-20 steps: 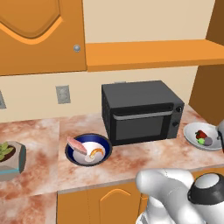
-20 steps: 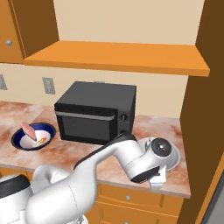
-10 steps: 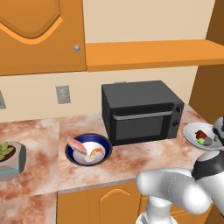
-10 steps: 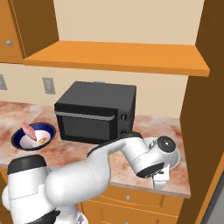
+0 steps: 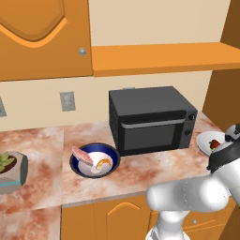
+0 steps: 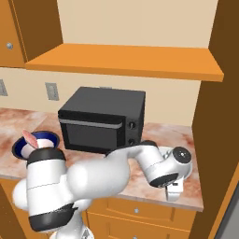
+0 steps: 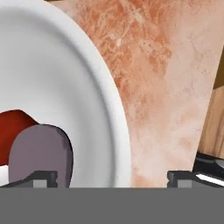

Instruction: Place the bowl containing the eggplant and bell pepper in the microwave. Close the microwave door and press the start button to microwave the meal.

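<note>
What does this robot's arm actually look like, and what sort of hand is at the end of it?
The arm is thick, rounded and glossy white, built of fat tube sections with dark grey to black bands at the joints and a round grey cap on one of them. No loose cables show. Its hand is a gripper with two small dark, blocky finger tips.

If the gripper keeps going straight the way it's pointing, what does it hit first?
Probably the rim of the pale bowl. The open gripper straddles that rim, one finger over the eggplant inside, the other over the marbled counter. Depth is hard to judge.
</note>
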Robot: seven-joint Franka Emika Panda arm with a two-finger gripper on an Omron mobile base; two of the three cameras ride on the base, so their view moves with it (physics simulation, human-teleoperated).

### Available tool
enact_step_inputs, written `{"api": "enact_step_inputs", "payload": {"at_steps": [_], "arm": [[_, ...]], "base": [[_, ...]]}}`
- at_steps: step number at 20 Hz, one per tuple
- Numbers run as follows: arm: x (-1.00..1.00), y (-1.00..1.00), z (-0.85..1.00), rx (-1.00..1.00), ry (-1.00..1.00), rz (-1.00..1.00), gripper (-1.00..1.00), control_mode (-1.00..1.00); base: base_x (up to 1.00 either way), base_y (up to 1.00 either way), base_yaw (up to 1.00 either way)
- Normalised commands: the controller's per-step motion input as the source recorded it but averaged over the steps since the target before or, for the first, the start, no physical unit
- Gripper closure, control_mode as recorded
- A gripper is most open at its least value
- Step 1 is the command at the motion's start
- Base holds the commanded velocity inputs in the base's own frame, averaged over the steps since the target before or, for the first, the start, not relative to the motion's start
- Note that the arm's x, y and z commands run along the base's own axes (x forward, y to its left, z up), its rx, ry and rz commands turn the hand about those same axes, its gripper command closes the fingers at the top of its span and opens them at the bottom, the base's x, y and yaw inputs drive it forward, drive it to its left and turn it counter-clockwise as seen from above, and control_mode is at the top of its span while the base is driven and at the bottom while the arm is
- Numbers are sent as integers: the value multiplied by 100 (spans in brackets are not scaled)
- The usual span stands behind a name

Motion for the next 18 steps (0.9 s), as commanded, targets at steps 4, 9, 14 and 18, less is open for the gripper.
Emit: {"api": "enact_step_inputs", "payload": {"at_steps": [4,9,14,18], "arm": [[20,-6,-28,1,0,0,-100,-100],[21,0,-21,0,0,0,100,-100],[2,0,-1,0,0,0,100,-100],[0,2,2,0,0,0,100,-100]], "base": [[0,0,0],[0,0,0],[0,0,0],[0,0,0]]}}
